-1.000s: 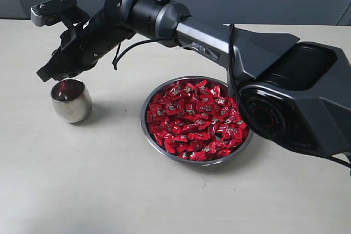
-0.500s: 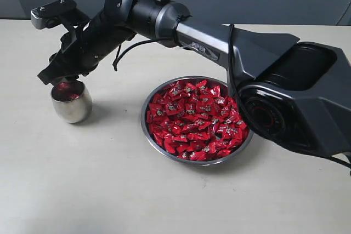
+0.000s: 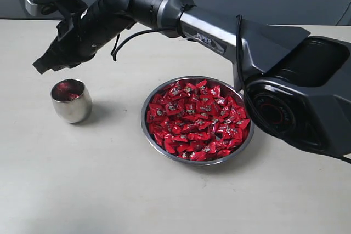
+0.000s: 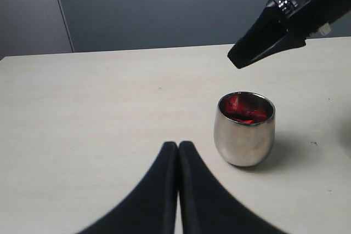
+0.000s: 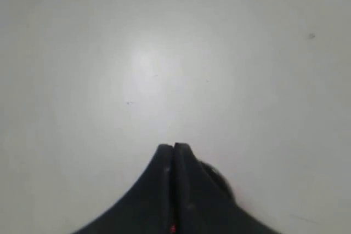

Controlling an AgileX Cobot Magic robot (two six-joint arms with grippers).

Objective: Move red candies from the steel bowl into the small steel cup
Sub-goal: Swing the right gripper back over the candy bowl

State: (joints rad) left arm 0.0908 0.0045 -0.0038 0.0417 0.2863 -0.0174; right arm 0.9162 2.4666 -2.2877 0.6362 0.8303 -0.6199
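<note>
Jaws of the right gripper (image 3: 39, 65) were pressed together with nothing seen between them. The right wrist view confirmed it: the two black fingers (image 5: 164, 179) met along one seam with the cup's dark rim and a bit of red showing behind them.

Exterior view, left to right:
- Upper left: right gripper tip hung in the air, pointing down and left, above and to the left of the small steel cup (image 3: 71, 102). Clear gap between the two, no contact.
- Left, middle height: the cup stood upright on the table (image 3: 82, 190), casting a short shadow to its right. Red candies (image 3: 67, 89) showed inside it, below the rim.
- Centre: steel bowl (image 3: 143, 121) sat flat on the table, well apart from the cup. More of the candies filled it nearly to the rim, silver-white marks visible on many wrappers.
- Upper centre to right: right arm (image 3: 208, 39) stretched across the frame, passing above the far side of the bowl, back to its bulky black base housing (image 3: 296, 91) at the right edge.

Left wrist view: left gripper (image 4: 178, 145) sat low at bottom centre, jaws together, holding nothing. The cup (image 4: 244, 135) stood to its right and a little beyond, apart from it, red foil (image 4: 244, 109) glinting inside. The right gripper's tip (image 4: 236, 58) hovered at upper right above the cup. A grey wall (image 4: 164, 4) ran behind the table.
</note>
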